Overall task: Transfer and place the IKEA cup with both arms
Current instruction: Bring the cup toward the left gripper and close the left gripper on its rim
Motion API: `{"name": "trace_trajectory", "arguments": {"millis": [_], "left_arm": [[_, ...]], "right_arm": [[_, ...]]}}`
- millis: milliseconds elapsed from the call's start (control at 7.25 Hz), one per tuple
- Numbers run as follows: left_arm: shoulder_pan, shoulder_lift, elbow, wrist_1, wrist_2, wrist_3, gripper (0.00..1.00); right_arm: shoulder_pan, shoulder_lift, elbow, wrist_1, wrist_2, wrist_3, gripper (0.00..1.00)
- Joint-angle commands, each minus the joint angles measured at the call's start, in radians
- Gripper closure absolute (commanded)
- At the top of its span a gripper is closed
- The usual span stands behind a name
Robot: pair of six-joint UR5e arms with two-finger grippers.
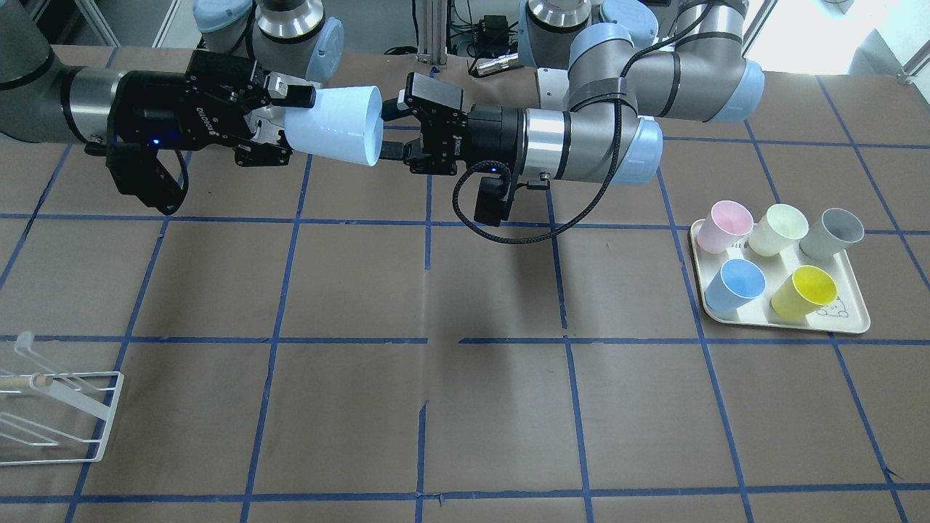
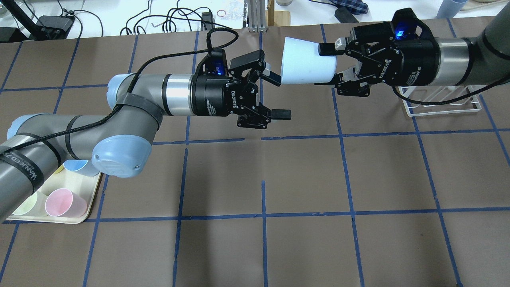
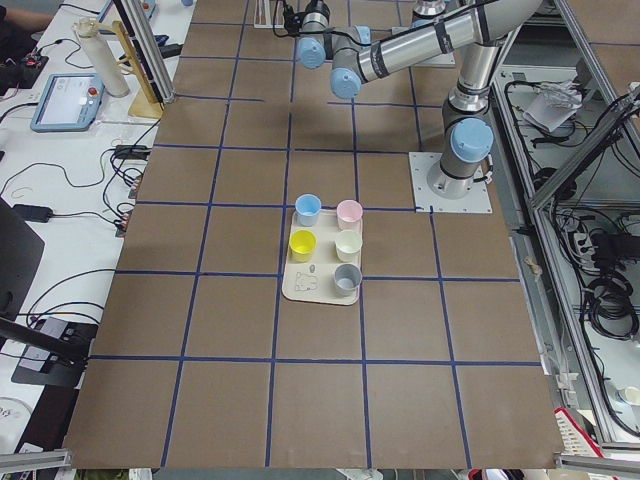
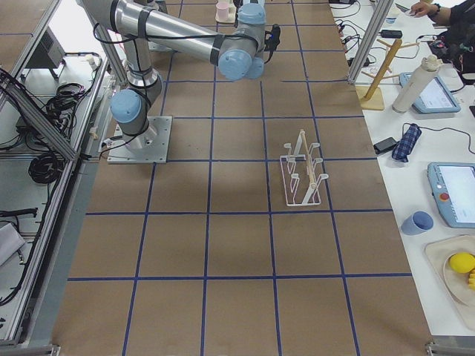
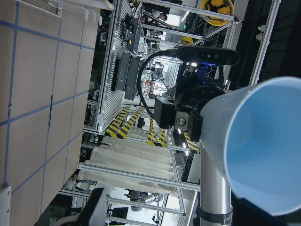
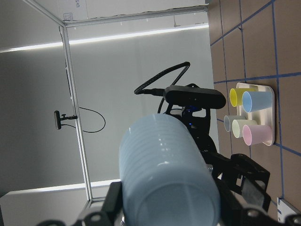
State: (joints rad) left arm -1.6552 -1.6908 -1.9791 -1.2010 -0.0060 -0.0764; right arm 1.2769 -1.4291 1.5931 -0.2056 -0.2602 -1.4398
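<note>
Cup: the IKEA cup [image 1: 336, 125] hung in the upper middle of the front view. It lay on its side well above the table [image 1: 465, 407], mouth turned toward the left arm.

Right gripper [image 1: 287, 125]: clamped on the cup's narrow base end, one finger on each side. It alone carried the cup.

Left gripper [image 1: 391, 132]: just beside the rim, jaws spread wide, nothing between them. I could not tell whether its upper finger touched the rim. The overhead view agreed: cup [image 2: 305, 61] at upper centre, its base in the right gripper [image 2: 334, 63], the left gripper [image 2: 279, 95] agape beside it.

Progress, my judgement: the transfer between arms looked still to come, since the cup's weight sat with the right arm. Placing was not yet done.

Surroundings: a white wire rack [image 1: 73, 407] stood at the lower left of the front view, well apart from the cup. A tray [image 1: 850, 323] at the right edge held five other cups. I took it as the probable destination.
</note>
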Motion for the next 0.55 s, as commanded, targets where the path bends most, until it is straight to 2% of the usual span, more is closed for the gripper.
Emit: {"name": "trace_trajectory", "arguments": {"millis": [0,414], "left_arm": [[0.023,-0.007,0.01,0.001,0.0,-0.033,0.0],[0.028,-0.032,0.02,0.003,0.003,-0.034,0.0]], "right_arm": [[0.004,0.003,0.002,0.0,-0.007,-0.005,0.68],[0.004,0.001,0.004,0.0,-0.004,-0.005,0.68]]}}
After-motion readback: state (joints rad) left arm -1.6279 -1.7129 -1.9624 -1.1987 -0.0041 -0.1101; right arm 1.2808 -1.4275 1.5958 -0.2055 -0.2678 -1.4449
